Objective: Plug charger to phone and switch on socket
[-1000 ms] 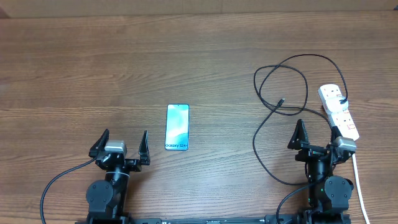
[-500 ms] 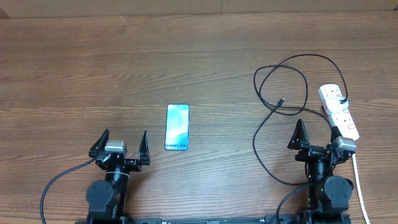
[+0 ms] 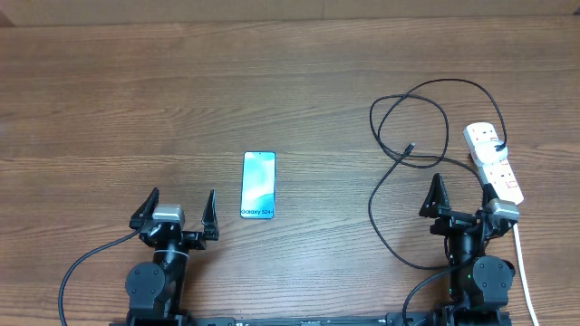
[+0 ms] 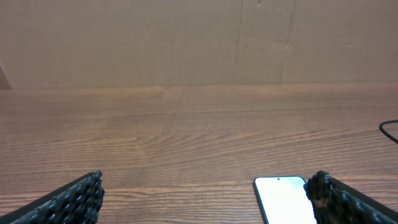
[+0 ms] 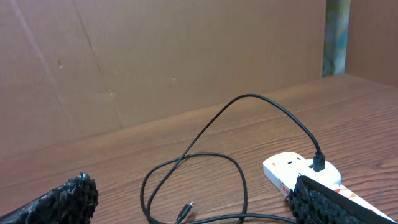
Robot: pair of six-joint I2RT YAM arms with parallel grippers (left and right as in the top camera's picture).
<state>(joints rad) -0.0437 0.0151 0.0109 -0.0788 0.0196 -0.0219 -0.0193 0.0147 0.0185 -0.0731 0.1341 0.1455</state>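
Clock ref: overhead view, 12 = far edge of table [image 3: 136, 91].
L jaws: left gripper [image 3: 181, 195] stood spread wide, nothing btw the fingers, parked at the near edge.
R jaws: right gripper [image 3: 462, 186] likewise spread wide & empty, near edge, right side.
Phone: phone [image 3: 258, 185] lay flat, screen up, long axis 12–6, just beside the L jaws at approx 3 o'clock from them.
Charger: charger [image 3: 371, 204] lay in loose loops on the right half; far end looked plugged into the socket's middle outlet.
Plug tip: plug tip [image 3: 410, 146] lay free on the wood at approx 10–11 o'clock from the R jaws, near; it seemed to point twd 1 o'clock, too small to be sure.
Tip vs phone: tip sat well apart from the phone, btw 2 & 3 o'clock of it.
Socket: socket [image 3: 494, 163] lay just beside the R jaws at approx 2 o'clock, long axis 11–5.
Nearer arm: R arm for tip & switches, L arm for phone, I'd judge.
Progress: nothing plugged into phone yet.
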